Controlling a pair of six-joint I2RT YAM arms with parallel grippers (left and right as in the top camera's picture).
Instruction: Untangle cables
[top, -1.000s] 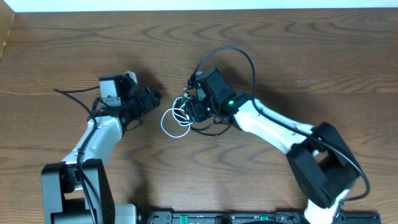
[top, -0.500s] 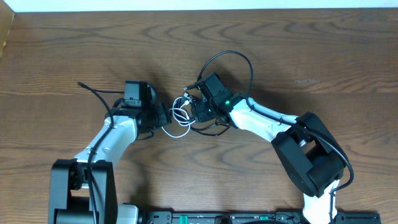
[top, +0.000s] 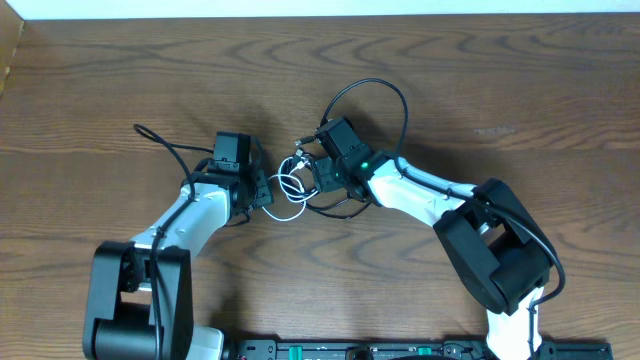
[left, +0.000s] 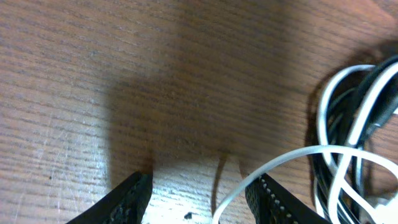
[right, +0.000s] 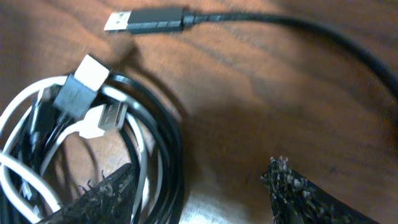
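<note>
Lying tangled together: one white cable (left: 292, 154); one black cable (right: 176, 143)

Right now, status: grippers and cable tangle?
Left gripper open, thin white USB cable loop at its jaws. Right gripper open over thin black USB cable coil. Both tangled on brown wooden table; nothing else in the way.

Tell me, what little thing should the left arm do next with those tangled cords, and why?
Probably close the left gripper on the white cable. One loop of it already lies between the open jaws, a little away from the knot with the black cable, so it could then be drawn clear.
</note>
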